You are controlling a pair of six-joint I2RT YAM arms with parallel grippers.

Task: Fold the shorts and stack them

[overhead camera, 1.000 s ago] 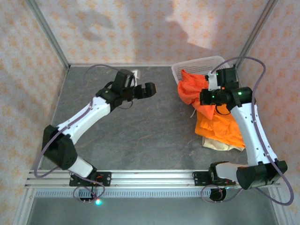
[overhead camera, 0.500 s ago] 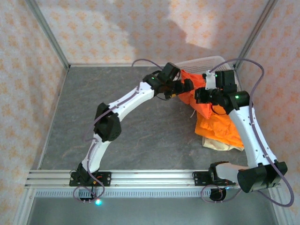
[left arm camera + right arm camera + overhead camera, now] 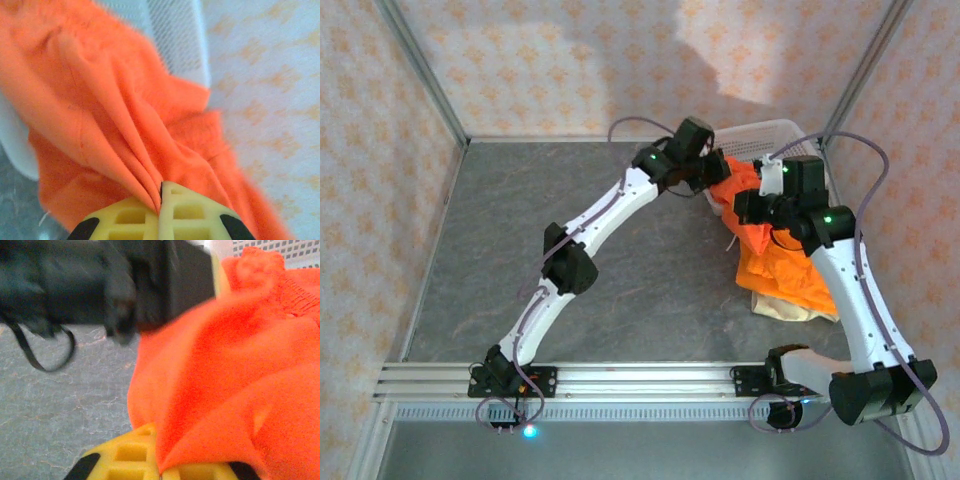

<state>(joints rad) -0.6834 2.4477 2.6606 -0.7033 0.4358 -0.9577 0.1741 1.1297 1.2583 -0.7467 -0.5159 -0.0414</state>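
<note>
Far left, overhead: bare grey stone-patterned tabletop [image 3: 520,250], enclosed by walls with an orange-on-cream print [image 3: 380,150]. The white-and-black left arm [image 3: 600,215] runs diagonally from its base at the near rail across that open surface towards the far right corner.

At its end, the left gripper [image 3: 161,192]: we note its yellow fingers pressed together with a bunched fold of the bright orange soft-cloth shorts [image 3: 100,115] pinched between them. The cloth fans out from the pinch in tight pleats. Behind it stands the white plastic mesh basket [image 3: 175,40], and the orange cloth drapes over its rim.

Centre-right: both grippers sit close together on the same orange cloth, at the near-left lip of the basket. From the right wrist, the black body of the left gripper blocks the upper left of the view, with a thin black cable loop [image 3: 35,355] hanging beneath it over the table.

The right gripper [image 3: 160,467]: yellow fingers closed, with orange cloth caught between them and spilling over the right-hand finger.

Further right and nearer: a second orange pair [image 3: 790,270] lies spread on the table, on top of the beige cloth shorts [image 3: 782,306], whose edge shows at the near side. We cannot tell where the held cloth ends and this pair begins. The right arm [image 3: 855,300] crosses above the right edge of the pile and hides part of it.
</note>
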